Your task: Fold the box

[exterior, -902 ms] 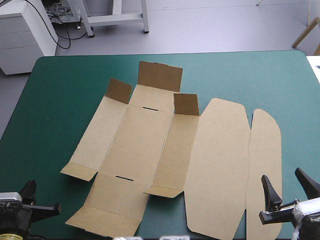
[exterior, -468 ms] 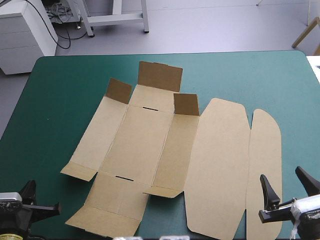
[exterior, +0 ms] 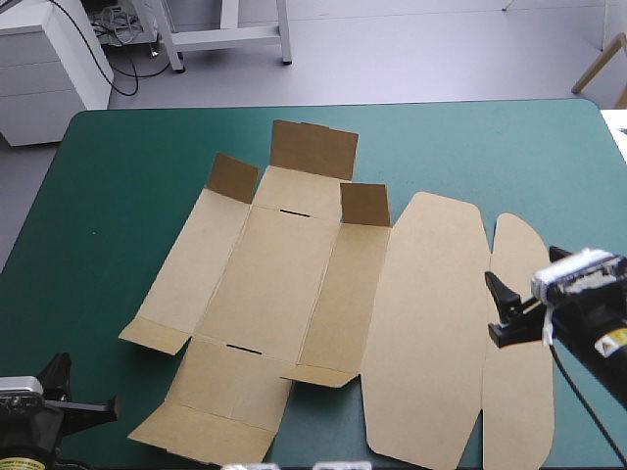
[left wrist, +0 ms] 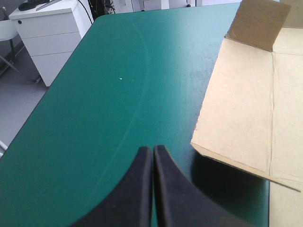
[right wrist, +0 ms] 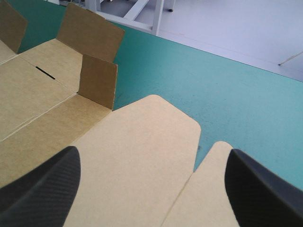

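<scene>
The brown box [exterior: 284,284] lies as a cut sheet across the middle of the teal-green table. Three short flaps [exterior: 313,149] stand raised at its far end, and the rest lies flat. The rounded lid panel [exterior: 426,323] and its narrow tuck flap [exterior: 519,264] lie to the right. My right gripper [exterior: 495,311] hovers open over the tuck flap's inner edge; the right wrist view shows the box [right wrist: 132,156] under the open right gripper [right wrist: 152,152]. My left gripper [exterior: 98,404] is shut at the near left corner, off the board. The left wrist view shows the left gripper [left wrist: 152,156] just beside the box's corner [left wrist: 246,104].
A white drawer cabinet [exterior: 49,69] stands on the floor beyond the table's far left corner, also seen as the cabinet [left wrist: 47,33] in the left wrist view. A white frame's legs [exterior: 225,34] stand beyond the far edge.
My right gripper has moved from the table's near right edge forward and up over the tuck flap. The left gripper and the box have not moved.
</scene>
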